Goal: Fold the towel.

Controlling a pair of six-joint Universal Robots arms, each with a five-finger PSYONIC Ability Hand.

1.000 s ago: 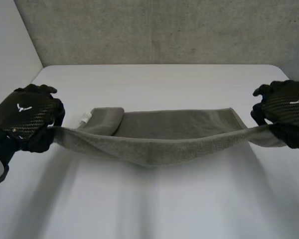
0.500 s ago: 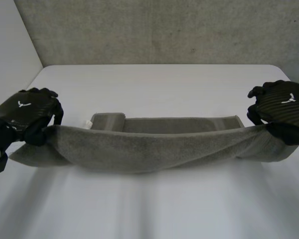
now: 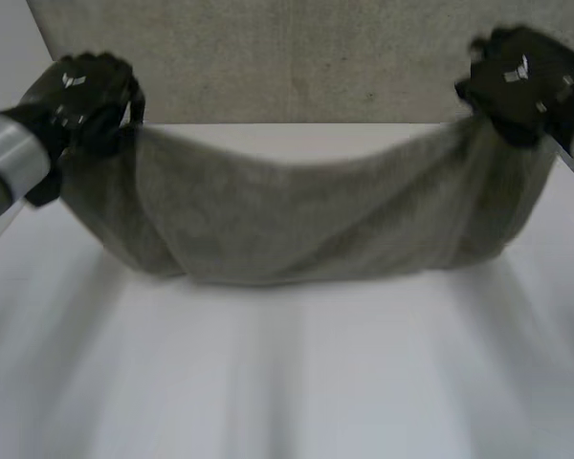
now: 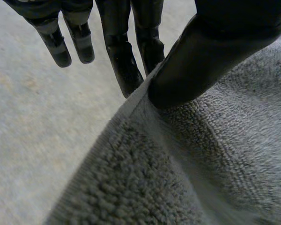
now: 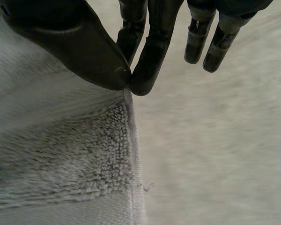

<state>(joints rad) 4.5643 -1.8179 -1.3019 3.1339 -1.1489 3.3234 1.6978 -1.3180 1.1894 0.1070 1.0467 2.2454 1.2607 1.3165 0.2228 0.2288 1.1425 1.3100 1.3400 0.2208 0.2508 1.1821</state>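
left hand [image 3: 81, 91] is up high at the left end of the towel [image 3: 297, 215]. in its wrist view the thumb pinches the hem against one of the fingers [image 4: 126, 70], and the others sit straight and loose beside it, holding nothing. so it's a thin pinch right at the edge, not a fistful.

the towel hangs between the two hands above the white desk [image 3: 297, 382]. its top edge sags in the middle and the rest drapes down toward the desk. can't tell if the bottom touches it.

right hand [image 3: 517, 76] at the other end does the same thing: thumb and one finger nipped on the hem, the rest spread out free.

what i'd worry about: both grips are tiny and right on the hem, so a quick swing or the cloth's own weight could pull an end out, and it would drop in a heap. also if one hand comes down lower than the other, the fold would land skewed.

the towel's long axis runs side to side, hand to hand, across the robot's front, with its faces hanging roughly upright.
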